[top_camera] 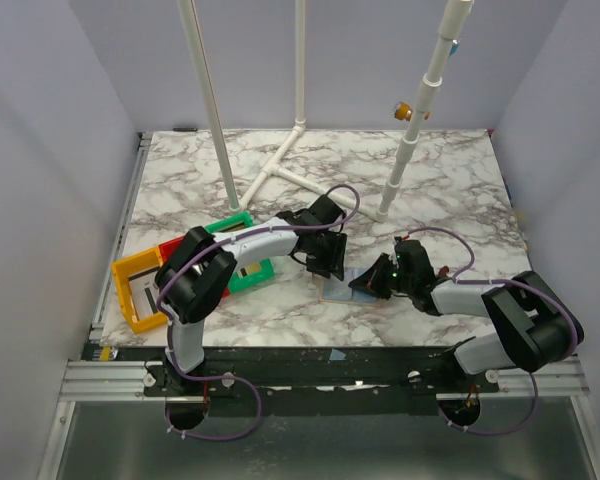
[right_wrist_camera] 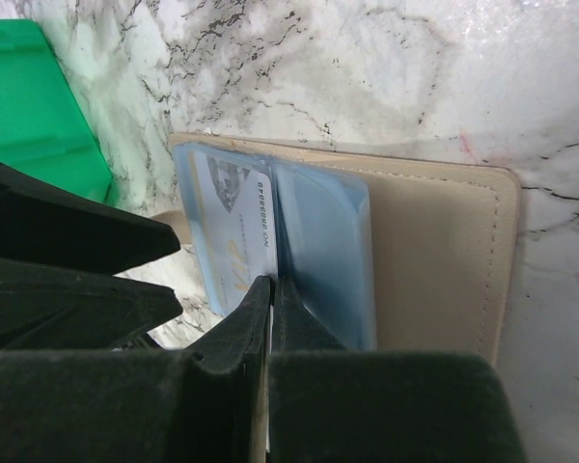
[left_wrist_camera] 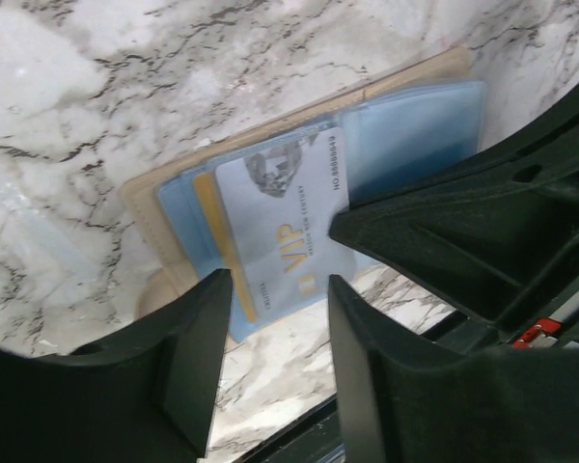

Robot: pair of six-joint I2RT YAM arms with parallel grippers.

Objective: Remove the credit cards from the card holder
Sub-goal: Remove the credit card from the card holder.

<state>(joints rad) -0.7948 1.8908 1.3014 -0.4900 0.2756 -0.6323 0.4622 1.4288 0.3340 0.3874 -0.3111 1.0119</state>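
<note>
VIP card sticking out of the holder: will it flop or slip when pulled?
Probably stiff: the VIP card lies flat with straight edges. Likely slippery, being thin and smooth against plastic sleeves. The soft-looking card holder may drag along with it.

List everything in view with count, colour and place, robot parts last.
table: one, white-grey marble, under everything
card holder: one, beige with pale blue plastic inside, lying open near the front centre
credit card: one plainly showing, white with gold lettering, on the open holder
bins: three, yellow, red, green, left side of table
pipe frame: one, white, back of table
left claw: black, open, over the card
right claw: black, shut, tips at the holder's blue plastic
</note>
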